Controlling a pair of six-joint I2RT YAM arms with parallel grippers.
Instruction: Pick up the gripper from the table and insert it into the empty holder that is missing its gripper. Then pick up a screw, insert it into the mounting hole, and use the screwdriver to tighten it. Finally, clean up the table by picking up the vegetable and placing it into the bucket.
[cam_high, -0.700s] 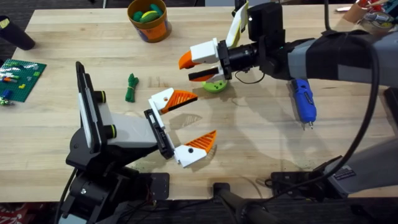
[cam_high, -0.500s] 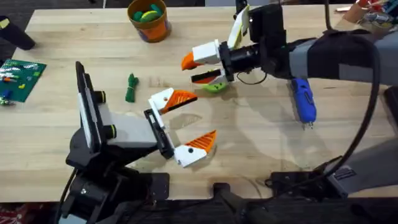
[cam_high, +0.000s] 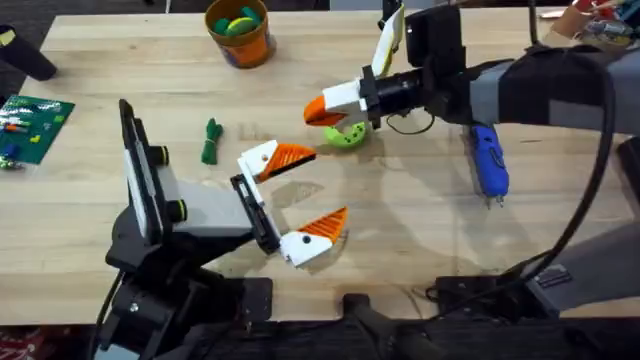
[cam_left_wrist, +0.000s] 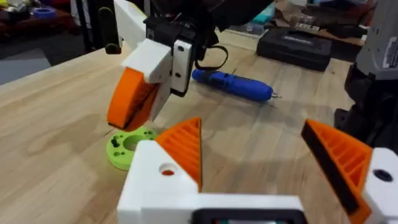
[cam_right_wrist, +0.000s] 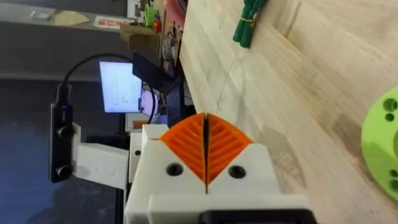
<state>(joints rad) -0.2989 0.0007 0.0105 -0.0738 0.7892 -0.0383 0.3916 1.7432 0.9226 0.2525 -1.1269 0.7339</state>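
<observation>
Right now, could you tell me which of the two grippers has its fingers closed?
The right gripper, beside the green ring, has its orange pads pressed together; the left gripper stands wide open.

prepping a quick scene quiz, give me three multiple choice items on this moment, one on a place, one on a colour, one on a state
1. Where does the screwdriver lie?
A. in the bucket
B. on the table, under the right arm
C. on the green building plate

2. What colour is the bucket?
A. orange
B. blue
C. white

3. How do the jaws of the right gripper stand?
A. wide open
B. shut, with nothing between them
C. shut on the screwdriver

Answers:
1 B, the overhead view shows it flat on the wood.
2 A, orange wall with a yellowish rim.
3 B, the right wrist view shows its orange pads pressed together beside the green ring.
</observation>
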